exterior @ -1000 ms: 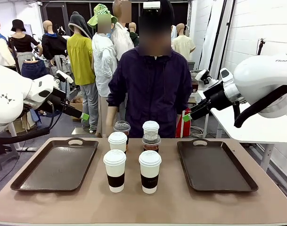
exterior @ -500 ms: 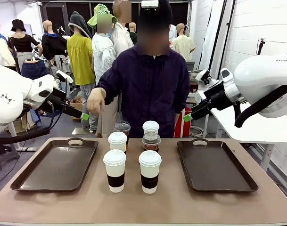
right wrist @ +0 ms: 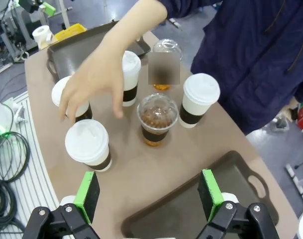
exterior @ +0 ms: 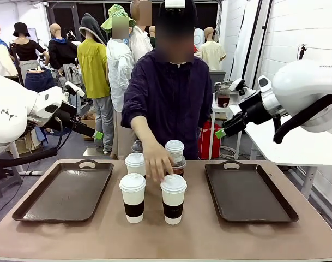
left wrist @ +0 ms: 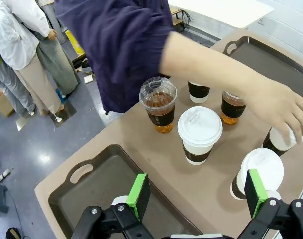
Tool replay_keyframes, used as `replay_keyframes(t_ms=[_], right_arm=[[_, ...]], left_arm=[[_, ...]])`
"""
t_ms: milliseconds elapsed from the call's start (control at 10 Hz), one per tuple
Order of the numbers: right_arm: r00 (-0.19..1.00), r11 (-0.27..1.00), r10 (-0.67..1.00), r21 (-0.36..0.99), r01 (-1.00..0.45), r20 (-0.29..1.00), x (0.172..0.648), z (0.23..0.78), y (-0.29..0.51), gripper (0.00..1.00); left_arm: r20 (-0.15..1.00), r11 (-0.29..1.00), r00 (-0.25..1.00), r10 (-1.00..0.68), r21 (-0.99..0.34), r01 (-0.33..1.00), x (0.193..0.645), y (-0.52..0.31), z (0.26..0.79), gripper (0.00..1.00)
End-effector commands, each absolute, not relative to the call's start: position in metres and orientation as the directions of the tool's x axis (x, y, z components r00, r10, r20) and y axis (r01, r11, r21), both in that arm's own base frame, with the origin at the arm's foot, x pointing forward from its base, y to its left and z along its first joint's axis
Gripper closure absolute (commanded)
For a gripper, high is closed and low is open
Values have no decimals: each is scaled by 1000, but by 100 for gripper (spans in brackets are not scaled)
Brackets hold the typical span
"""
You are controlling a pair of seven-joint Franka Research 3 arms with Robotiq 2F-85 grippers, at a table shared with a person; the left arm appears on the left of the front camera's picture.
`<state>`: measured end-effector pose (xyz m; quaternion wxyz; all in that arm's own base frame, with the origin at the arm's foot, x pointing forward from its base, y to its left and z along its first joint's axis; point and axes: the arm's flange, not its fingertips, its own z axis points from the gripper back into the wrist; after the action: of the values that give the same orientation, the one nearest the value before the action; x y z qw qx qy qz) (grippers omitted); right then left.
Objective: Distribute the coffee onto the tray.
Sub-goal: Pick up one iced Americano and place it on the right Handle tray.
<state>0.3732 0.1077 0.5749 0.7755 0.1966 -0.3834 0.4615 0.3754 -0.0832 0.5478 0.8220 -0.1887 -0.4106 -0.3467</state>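
Note:
The coffee stands mid-table between the trays: two banded white cups in front, two more behind, plus two clear dome-lidded cups of brown drink. A person's hand reaches down over the middle cups, hovering above a front white cup. My left gripper hangs open, high over the left tray; my right gripper hangs open, high above the right tray. In the wrist views the left gripper and the right gripper both hold nothing.
The person stands at the far edge, arm stretched across the cups. Both dark brown trays lie bare, left tray and right tray. A white side table stands off to the right beyond the right arm.
The person's arm has swung from a raised position down onto the cup cluster, hiding part of the back cups. My right gripper has risen slightly; the left arm is still.

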Motion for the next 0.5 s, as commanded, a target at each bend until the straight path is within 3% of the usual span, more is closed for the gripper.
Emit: replay_keyframes(t_ms=[0, 400], right_arm=[[203, 398, 567, -50, -916, 798, 400, 574, 93, 0], [64, 229, 537, -71, -971, 841, 435, 537, 67, 0]], left_arm=[[806, 686, 425, -411, -32, 727, 375, -82, 548, 0], [806, 686, 425, -411, -32, 727, 375, -82, 548, 0]])
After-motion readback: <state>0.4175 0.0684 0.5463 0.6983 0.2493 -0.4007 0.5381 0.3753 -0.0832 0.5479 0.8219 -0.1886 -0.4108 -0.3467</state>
